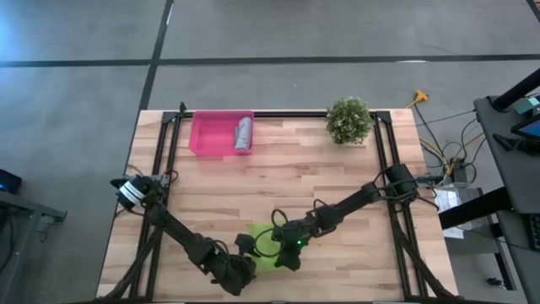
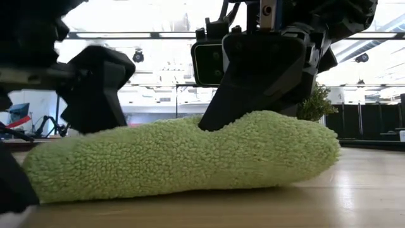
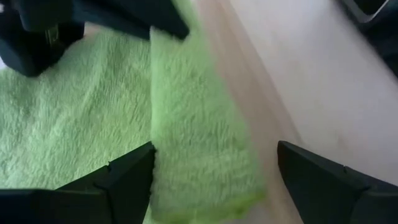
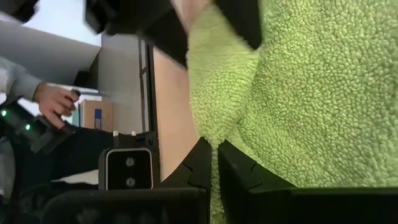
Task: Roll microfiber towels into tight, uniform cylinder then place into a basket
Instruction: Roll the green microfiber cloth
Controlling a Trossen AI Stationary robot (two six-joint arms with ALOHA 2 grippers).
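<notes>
Pale butcher-block wooden table (image 1: 304, 169): smooth, so cloth may slide. Lime green, fluffy microfiber towel (image 2: 183, 155), part-rolled at the near edge, looks light, soft and springy; best pinched at the roll's ends. Translucent pink plastic tray (image 1: 211, 133), far left, holds a rolled grey towel (image 1: 244, 133). Left gripper (image 3: 214, 168) straddles the roll, fingers wide, holding nothing. Right gripper (image 4: 214, 158), fingers together, pinches the towel's edge.

Bright backlit windows, blurred wrist views
</notes>
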